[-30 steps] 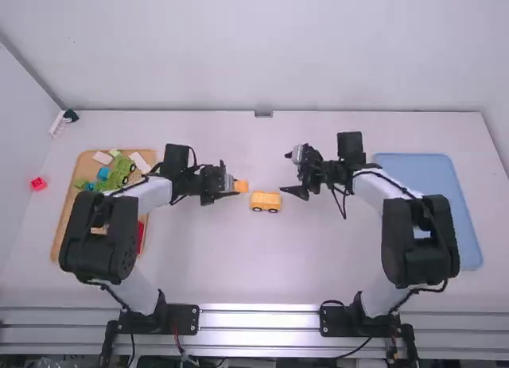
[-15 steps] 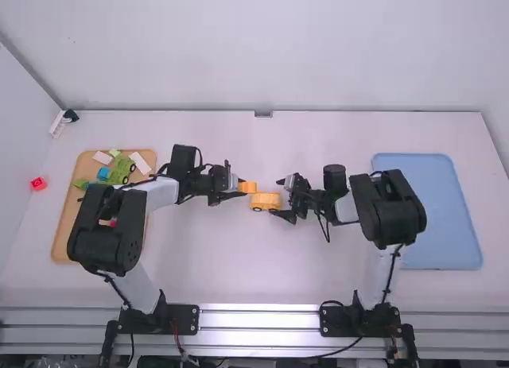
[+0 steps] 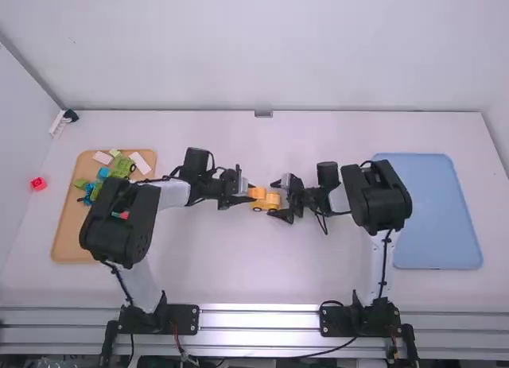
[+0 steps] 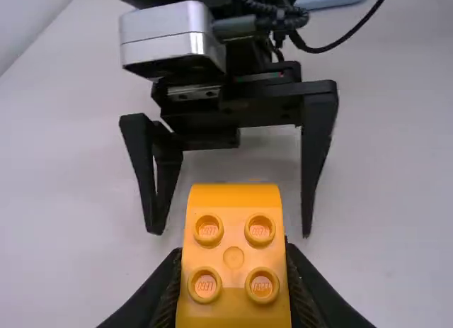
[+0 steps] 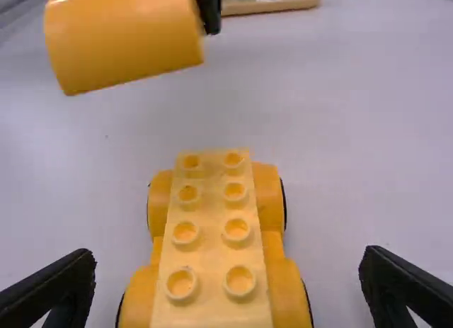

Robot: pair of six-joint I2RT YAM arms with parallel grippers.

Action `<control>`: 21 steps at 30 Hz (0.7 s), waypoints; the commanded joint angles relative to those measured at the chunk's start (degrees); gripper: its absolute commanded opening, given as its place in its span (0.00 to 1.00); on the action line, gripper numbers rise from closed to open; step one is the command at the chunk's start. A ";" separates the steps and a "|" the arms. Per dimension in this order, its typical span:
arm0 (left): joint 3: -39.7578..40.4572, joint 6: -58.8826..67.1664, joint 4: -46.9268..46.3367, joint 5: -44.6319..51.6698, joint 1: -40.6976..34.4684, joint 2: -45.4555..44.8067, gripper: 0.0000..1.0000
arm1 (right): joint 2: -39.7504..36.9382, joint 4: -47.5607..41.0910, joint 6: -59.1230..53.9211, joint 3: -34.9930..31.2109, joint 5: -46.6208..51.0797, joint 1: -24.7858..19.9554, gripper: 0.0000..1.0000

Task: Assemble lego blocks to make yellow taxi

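**Gripping a yellow block (image 3: 258,191) with the left pincer (image 3: 251,194), straddling a car base (image 3: 266,203) with the right pincer (image 3: 273,199)**

Got a red brick (image 3: 38,184) at far left on the worktop (image 3: 199,265), then, farther back, a small white-and-green thing (image 3: 57,125). Next comes upon a tan tray (image 3: 67,237), with a green wheeled piece (image 3: 122,167), a blue brick (image 3: 103,173), a white piece (image 3: 144,162) and other small parts on it. Passes over the tan tray's right side with the left arm (image 3: 151,201).

Near the middle, has the yellow block clamped between the fingertips of the left pincer (image 4: 233,261), closed right onto both sides of it. Can count four studs on it in the left wrist view, below a curved end. Just beside, partly overlapped by it in the high view, stands upright on its wheels: the car base, with two rows of studs along the top. In the right wrist view, can see clear air between block and base.

With the right pincer (image 5: 228,254), holds nothing: spread wide, one finger to each side of the car base, touching neither side. Farther right, extends into the right arm (image 3: 378,197), then ends at a blue tray (image 3: 433,217), partly behind that arm.
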 commanded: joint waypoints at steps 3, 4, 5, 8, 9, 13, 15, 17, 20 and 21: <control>0.02 -5.09 2.73 1.49 -0.42 1.27 0.09 | 0.63 -3.85 -6.32 1.84 1.64 1.38 0.91; 0.02 -5.20 2.78 1.51 -0.42 1.27 0.09 | 0.63 -4.11 -6.49 1.90 1.86 1.33 0.90; 0.02 -5.11 2.78 1.51 -0.28 1.27 0.09 | 0.63 -4.66 -6.91 2.01 2.40 1.33 0.87; 0.02 -4.98 2.60 1.46 -0.52 1.38 0.09 | 0.63 -4.55 -6.93 1.90 3.26 1.36 0.67; 0.02 -4.98 2.60 1.53 -0.52 1.49 0.09 | 0.63 -4.59 -6.95 1.92 3.74 1.36 0.61; 0.02 -5.11 2.73 1.53 -0.48 2.54 0.09 | 0.63 -5.62 -7.43 1.90 3.63 1.36 0.50; 0.02 -5.18 2.75 1.55 -0.48 3.74 0.09 | 0.63 -8.17 -10.19 1.92 3.74 1.46 0.49; 0.02 -5.16 2.56 1.66 -0.46 3.98 0.09 | 0.63 -10.14 -11.72 1.90 3.78 1.70 0.49; 0.02 -5.25 2.34 2.05 -0.96 4.04 0.08 | 0.63 -12.55 -14.36 1.92 3.76 2.36 0.49; 0.02 -5.70 2.40 1.36 -1.22 4.04 0.08 | 0.61 -12.70 -15.21 1.92 3.87 2.56 0.49</control>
